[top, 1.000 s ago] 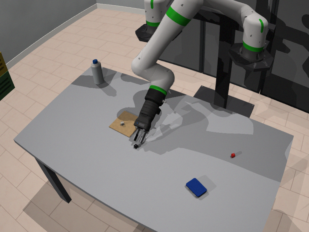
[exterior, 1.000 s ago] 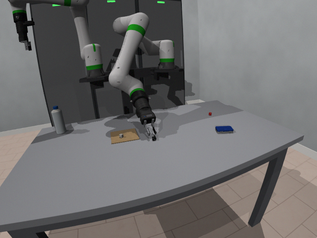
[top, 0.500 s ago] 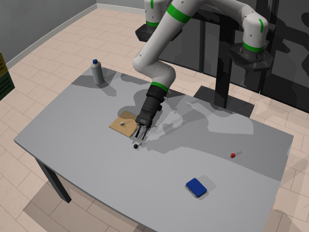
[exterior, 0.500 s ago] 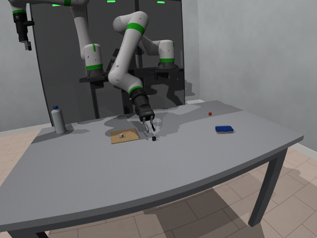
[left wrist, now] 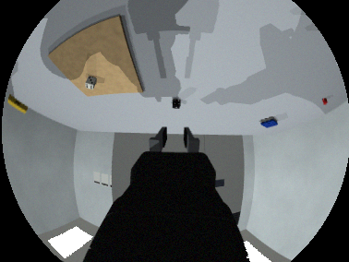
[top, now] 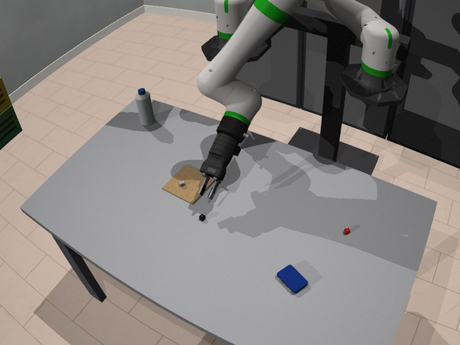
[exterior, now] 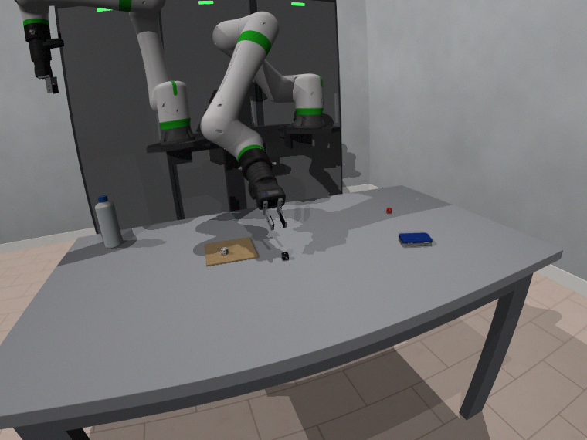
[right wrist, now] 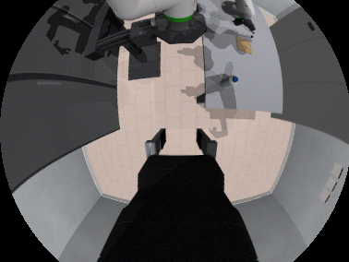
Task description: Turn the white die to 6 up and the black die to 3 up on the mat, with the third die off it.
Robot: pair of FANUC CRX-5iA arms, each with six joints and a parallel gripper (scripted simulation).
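Observation:
The white die [top: 181, 183] [exterior: 224, 251] [left wrist: 90, 82] rests on the tan mat [top: 191, 200] [exterior: 211, 261] [left wrist: 113, 32]. The black die [top: 201, 216] [exterior: 284, 255] [left wrist: 176, 102] sits on the table, off the mat. The red die [top: 346, 230] [exterior: 388, 210] [left wrist: 324, 101] lies far from the mat. The dice's top numbers are too small to read surely. My left gripper [top: 206, 195] [exterior: 278, 227] [left wrist: 174, 133] is open and empty, above the table near the mat and black die. My right gripper [exterior: 52, 92] [right wrist: 181, 135] is open and empty, high and away from the table.
A grey bottle with a blue cap [top: 145, 109] [exterior: 109, 225] [right wrist: 234, 79] stands at a table corner beyond the mat. A blue box-like object [top: 292, 278] [exterior: 415, 238] [left wrist: 269, 122] lies on the table [top: 148, 237] [exterior: 265, 312], away from the mat.

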